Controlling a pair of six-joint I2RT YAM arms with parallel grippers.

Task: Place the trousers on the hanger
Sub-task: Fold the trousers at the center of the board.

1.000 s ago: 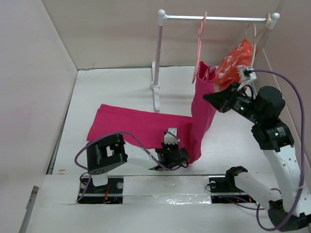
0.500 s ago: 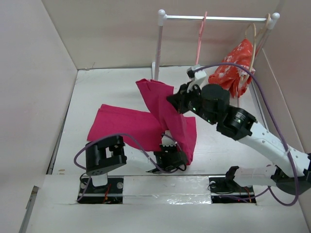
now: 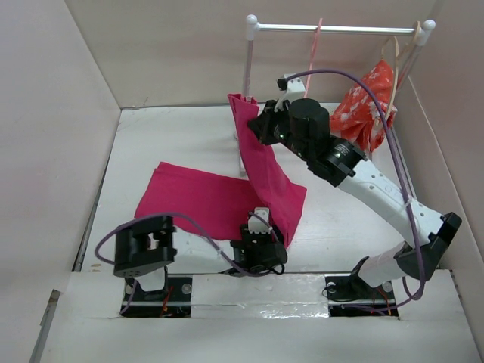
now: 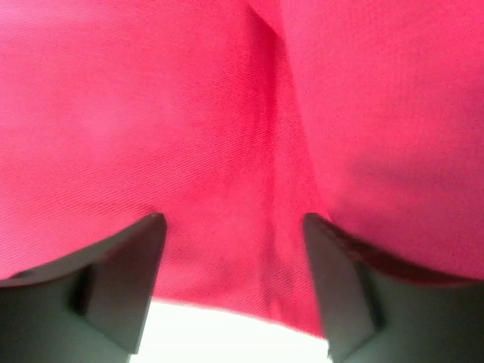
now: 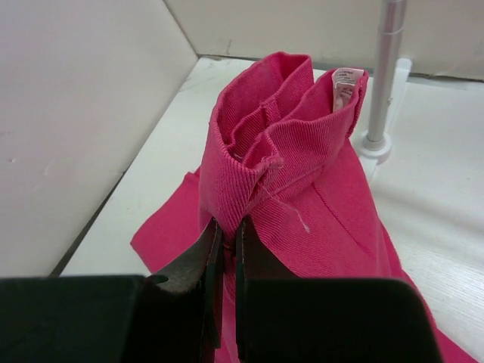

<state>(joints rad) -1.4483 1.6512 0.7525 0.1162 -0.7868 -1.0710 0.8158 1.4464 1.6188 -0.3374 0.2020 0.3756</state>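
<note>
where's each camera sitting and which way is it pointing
Top external: above and behind the robot, looking down on the table; left arm and right arm show.
Left wrist: low, close against the trousers; the open left gripper frames them.
Right wrist: looks along the right gripper, shut on the raised trousers.
All three share the trousers.

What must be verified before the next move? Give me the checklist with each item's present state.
1. Right gripper gripping the trousers: ok, jaws shut on a waistband fold.
2. Left gripper free of cloth: ok, fingers apart, nothing pinched.
3. Hanger on the rail: ok, hanging bare.
4. Trousers lifted off the table: not ok, one leg lies flat.
5. Floral garment clear of the hanger: ok, hanging apart.
</note>
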